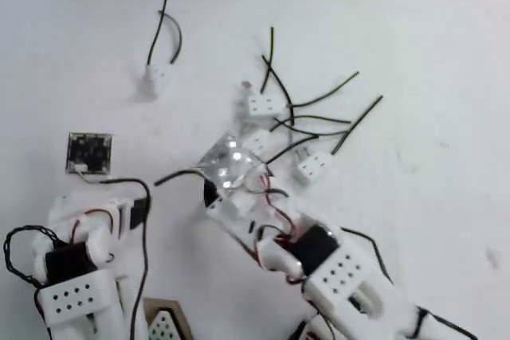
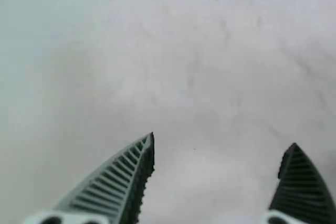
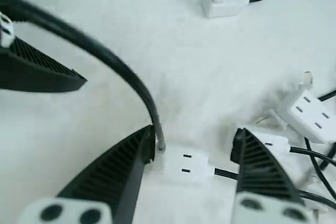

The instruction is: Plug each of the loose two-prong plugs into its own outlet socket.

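right pincer (image 3: 194, 141) gapes wide, gripping nothing; the white socket (image 3: 185, 164) lies inside its gap, long axis running across it.

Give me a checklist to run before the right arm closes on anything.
1. Right end effector open: ok, jaws apart.
2. White socket between its fingers: ok, it lies on the table with its slots up.
3. Grasp path free of cords: not ok, a black cord ends beside one finger, next to the socket.
4. Left end effector free: ok, open over bare table, holding nothing.
5. What mates with this socket: cannot tell.
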Controlling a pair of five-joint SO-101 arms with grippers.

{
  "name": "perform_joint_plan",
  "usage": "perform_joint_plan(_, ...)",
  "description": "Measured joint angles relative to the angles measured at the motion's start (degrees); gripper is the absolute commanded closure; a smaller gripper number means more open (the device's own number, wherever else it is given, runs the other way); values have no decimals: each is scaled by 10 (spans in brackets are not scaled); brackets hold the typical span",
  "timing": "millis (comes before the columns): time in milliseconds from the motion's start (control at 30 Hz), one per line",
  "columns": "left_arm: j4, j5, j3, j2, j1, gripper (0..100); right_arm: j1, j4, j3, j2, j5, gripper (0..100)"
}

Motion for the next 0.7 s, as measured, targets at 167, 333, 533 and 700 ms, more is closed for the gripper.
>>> perform_joint_plan(167, 39, -61, 0, 0, 74, 626, 96, 38, 0, -43, -74, 764)
perform_joint_plan(333, 55, -129, 0, 0, 128, 625, 187, 39, 10, -18, -109, 763)
perform_joint_plan(533, 56, -148, 0, 0, 217, 625, 244, -2, 27, 21, -113, 765)
perform_joint_plan(700, 10, -84, 0, 0, 295, 625, 277, -33, 38, 30, -113, 765)
